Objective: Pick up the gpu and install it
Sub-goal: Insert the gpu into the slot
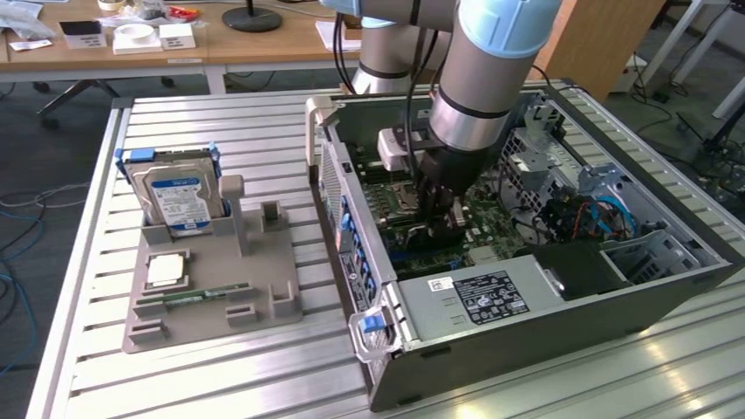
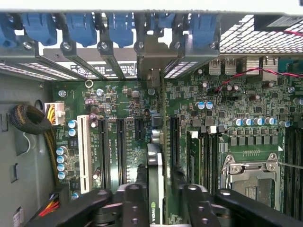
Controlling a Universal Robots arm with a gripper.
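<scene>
The gpu point(image 2: 155, 182) shows edge-on in the wrist view as a thin card with a dark face. It stands upright on the green motherboard point(image 2: 118, 109) among the black expansion slots, and its far end reaches toward the rear slot brackets. My gripper point(image 2: 158, 191) is opening around the gpu, with one black finger point(image 2: 135, 198) on each side of the card. In the exterior view the gripper point(image 1: 445, 229) reaches straight down into the open computer case point(image 1: 524, 332), and the arm hides the card.
A white slot point(image 2: 84, 151) and the CPU socket point(image 2: 248, 172) lie to either side of the card. Blue latches point(image 2: 80, 26) line the case's rear. Outside the case, a grey holder point(image 1: 209, 288) carries a hard drive point(image 1: 174, 196) and a RAM stick point(image 1: 192, 297).
</scene>
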